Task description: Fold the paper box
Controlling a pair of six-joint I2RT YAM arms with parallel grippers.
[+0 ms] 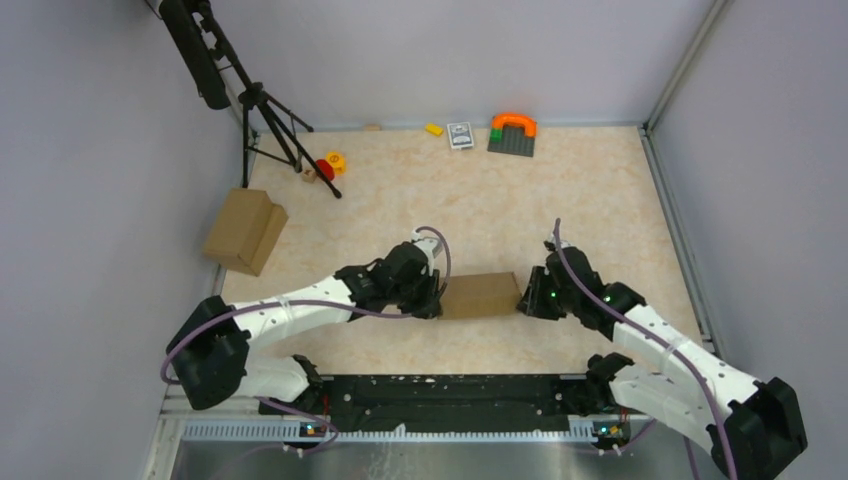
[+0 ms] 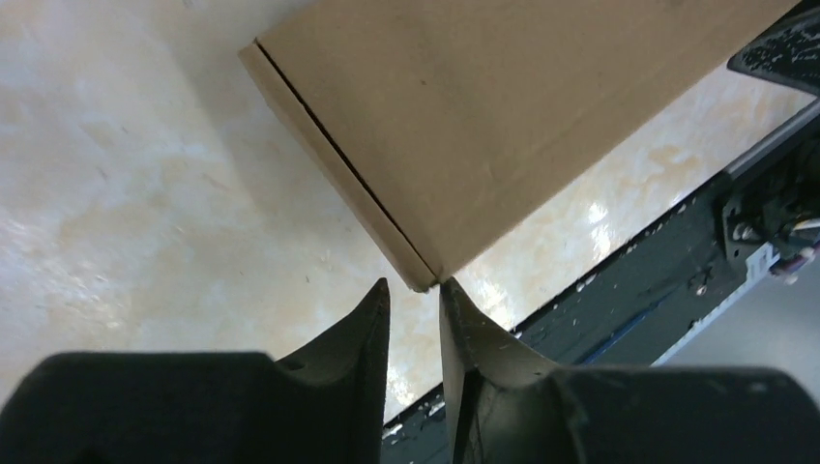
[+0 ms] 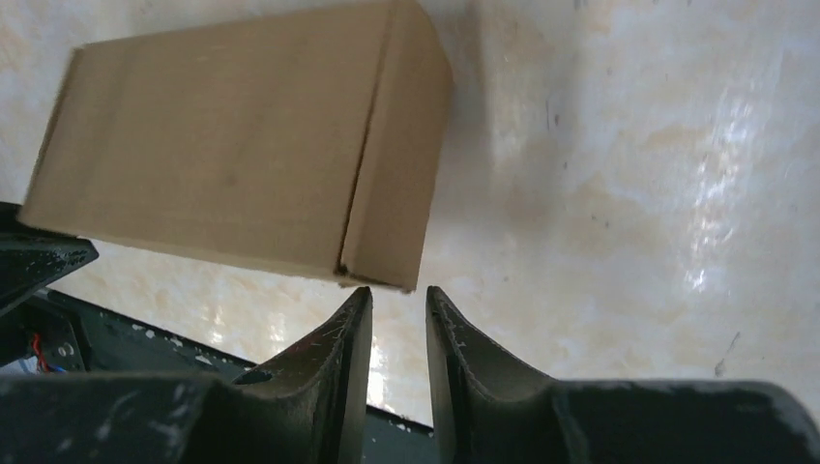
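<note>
Slippage is the likely trouble, as I judge it. Each claw meets the paper box (image 1: pixel 482 295) only at a corner, so an uneven push from one side could spin or skid it across the smooth table (image 1: pixel 400 200), or spring the end seam open instead of seating it.

The left gripper (image 2: pixel 414 290) has its jaws narrowly parted with nothing between them. In its wrist view, the box's near corner comes down to the fingertips at lower centre; whether it touches them I cannot tell. The right gripper (image 3: pixel 396 295) shows the same narrow, empty gap, with the box's lower corner just above its tips, at or near contact.

In the top view the box lies flat on the table just below centre of frame, between the two claws. It looks closed, with a dark seam along one end. A bulkier carton (image 1: pixel 245 230) sits well apart at the left edge.
</note>
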